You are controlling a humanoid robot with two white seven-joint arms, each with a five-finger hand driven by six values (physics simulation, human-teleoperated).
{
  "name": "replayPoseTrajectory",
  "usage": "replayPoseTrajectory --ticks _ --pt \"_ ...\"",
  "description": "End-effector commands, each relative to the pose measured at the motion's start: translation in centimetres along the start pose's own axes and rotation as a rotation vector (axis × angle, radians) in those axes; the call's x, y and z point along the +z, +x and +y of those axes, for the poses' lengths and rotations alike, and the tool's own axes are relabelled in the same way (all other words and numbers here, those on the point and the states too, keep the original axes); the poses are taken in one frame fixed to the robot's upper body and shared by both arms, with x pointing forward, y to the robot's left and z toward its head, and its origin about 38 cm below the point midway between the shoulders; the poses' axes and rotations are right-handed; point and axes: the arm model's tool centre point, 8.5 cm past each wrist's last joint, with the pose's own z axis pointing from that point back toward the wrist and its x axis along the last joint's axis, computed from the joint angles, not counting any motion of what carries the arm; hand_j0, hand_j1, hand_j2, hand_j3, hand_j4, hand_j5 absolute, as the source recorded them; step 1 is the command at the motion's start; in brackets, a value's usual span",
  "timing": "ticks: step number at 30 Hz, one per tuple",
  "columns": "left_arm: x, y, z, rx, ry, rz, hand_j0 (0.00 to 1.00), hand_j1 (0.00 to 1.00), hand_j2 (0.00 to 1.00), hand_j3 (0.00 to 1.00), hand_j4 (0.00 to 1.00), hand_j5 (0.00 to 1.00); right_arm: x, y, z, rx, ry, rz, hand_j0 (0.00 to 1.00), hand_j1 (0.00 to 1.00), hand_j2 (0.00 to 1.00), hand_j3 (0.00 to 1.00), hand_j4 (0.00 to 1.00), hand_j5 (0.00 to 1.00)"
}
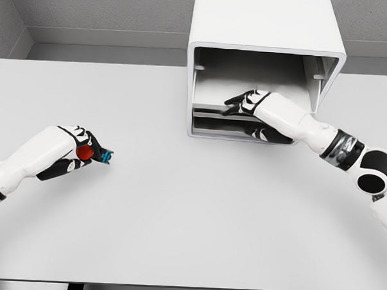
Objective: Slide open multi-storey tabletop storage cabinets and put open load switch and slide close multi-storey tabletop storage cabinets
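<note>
A white storage cabinet (269,33) stands at the back of the table, right of the middle, its front showing an upper compartment and a lower drawer level. My right hand (243,103) reaches into the cabinet front, fingers hooked over the front edge of the upper shelf or drawer (211,108); its thumb lies below by the lower level. My left hand (90,152) is held above the table at the left, shut on the load switch (85,152), a small part with a red round knob and a blue tip poking out to the right.
The white table (190,215) spreads across the view, its front edge along the bottom. A grey wall runs behind the cabinet. Wide bare tabletop lies between my left hand and the cabinet.
</note>
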Motion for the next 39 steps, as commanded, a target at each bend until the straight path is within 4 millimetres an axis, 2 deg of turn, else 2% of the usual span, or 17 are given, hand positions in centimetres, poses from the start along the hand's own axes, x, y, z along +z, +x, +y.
replayPoseTrajectory --ticks 1,7,12,14,19,22,25,27,36,39 --pt "0.0 0.0 0.0 0.008 0.004 -0.002 0.39 0.39 0.39 0.39 0.39 0.39 -0.2 0.4 1.1 0.047 0.066 -0.015 0.75 0.75 0.75 0.75 0.75 0.75" --pt "0.0 0.0 0.0 0.008 0.004 -0.002 0.39 0.39 0.39 0.39 0.39 0.39 -0.1 1.8 0.3 0.076 0.061 -0.055 0.75 0.75 0.75 0.75 0.75 0.75" --pt "0.0 0.0 0.0 0.009 0.005 -0.002 0.39 0.39 0.39 0.39 0.39 0.39 0.7 1.5 0.3 0.075 0.074 -0.044 0.75 0.75 0.75 0.75 0.75 0.75" --pt "0.0 0.0 0.0 0.009 0.005 -0.002 0.39 0.39 0.39 0.39 0.39 0.39 0.8 2.6 -0.3 0.096 0.069 -0.074 0.75 0.75 0.75 0.75 0.75 0.75" --pt "0.0 0.0 0.0 0.009 0.005 -0.002 0.39 0.39 0.39 0.39 0.39 0.39 1.6 3.7 -0.3 0.103 0.077 -0.095 0.75 0.75 0.75 0.75 0.75 0.75" --pt "0.0 0.0 0.0 0.010 0.006 -0.003 0.39 0.39 0.39 0.39 0.39 0.39 2.0 3.6 -0.2 0.102 0.084 -0.090 0.75 0.75 0.75 0.75 0.75 0.75" --pt "0.0 0.0 0.0 0.011 0.007 -0.004 0.39 0.39 0.39 0.39 0.39 0.39 2.1 4.0 -0.9 0.120 0.078 -0.102 0.75 0.75 0.75 0.75 0.75 0.75" --pt "-0.1 0.0 0.1 0.010 0.008 -0.004 0.39 0.39 0.39 0.39 0.39 0.39 2.3 4.1 -2.2 0.134 0.049 -0.101 0.76 0.76 0.76 0.76 0.76 0.76" --pt "-2.1 0.9 0.9 0.004 0.044 -0.054 0.39 0.39 0.39 0.39 0.39 0.39 3.2 3.8 -3.4 0.133 0.033 -0.090 0.77 0.77 0.77 0.77 0.77 0.77" --pt "-2.9 1.4 1.1 0.000 0.045 -0.077 0.39 0.39 0.39 0.39 0.39 0.39 3.7 4.5 -4.2 0.148 0.038 -0.108 0.77 0.77 0.77 0.77 0.77 0.77"
